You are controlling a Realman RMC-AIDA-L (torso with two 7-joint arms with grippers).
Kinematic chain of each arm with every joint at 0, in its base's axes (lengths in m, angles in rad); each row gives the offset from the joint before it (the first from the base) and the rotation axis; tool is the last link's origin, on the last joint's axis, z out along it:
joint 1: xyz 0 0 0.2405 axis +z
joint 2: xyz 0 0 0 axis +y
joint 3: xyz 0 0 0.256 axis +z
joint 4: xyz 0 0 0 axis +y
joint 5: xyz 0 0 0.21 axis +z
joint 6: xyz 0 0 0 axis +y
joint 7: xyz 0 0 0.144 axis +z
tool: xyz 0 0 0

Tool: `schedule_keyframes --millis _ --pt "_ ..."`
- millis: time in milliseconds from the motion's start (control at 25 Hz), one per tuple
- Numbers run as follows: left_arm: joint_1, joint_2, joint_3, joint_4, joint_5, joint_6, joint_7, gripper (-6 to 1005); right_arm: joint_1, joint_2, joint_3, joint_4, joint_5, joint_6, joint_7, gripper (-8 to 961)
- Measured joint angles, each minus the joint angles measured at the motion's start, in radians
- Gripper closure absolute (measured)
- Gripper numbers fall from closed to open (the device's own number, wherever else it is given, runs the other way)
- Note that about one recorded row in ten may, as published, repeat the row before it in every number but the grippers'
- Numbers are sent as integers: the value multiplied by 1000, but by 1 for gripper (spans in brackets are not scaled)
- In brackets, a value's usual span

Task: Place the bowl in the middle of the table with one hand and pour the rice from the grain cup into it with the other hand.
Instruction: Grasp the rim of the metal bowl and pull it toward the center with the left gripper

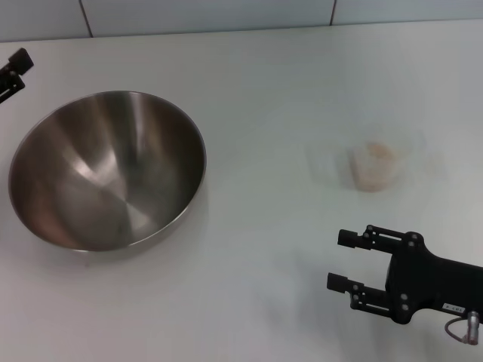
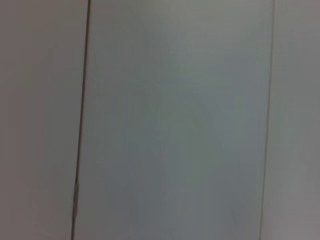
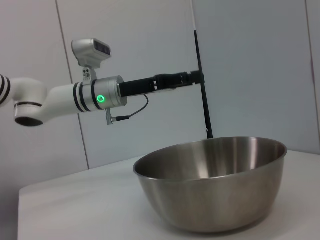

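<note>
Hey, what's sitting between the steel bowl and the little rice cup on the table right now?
Nothing: in the head view, only bare white table separates the bowl from the grain cup.

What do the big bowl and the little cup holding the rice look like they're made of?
The bowl looks like stainless steel with a brushed, shiny finish: it shows streaked grey reflections inside. The grain cup seems to be clear, faintly frosted plastic, since the pale rice and white table show through it.
</note>
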Motion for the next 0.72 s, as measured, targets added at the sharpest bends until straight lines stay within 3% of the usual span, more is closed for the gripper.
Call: schedule_keyframes --millis 120,240,720 --pt "34 3 128 122 20 -129 -135 139 2 0 5 -1 0 2 0 300" --pt "44 3 161 184 76 -171 -216 139 2 0 6 -1 0 4 0 300" --pt "29 5 172 374 469 -183 -592 139 3 -2 7 -1 0 14 0 301"
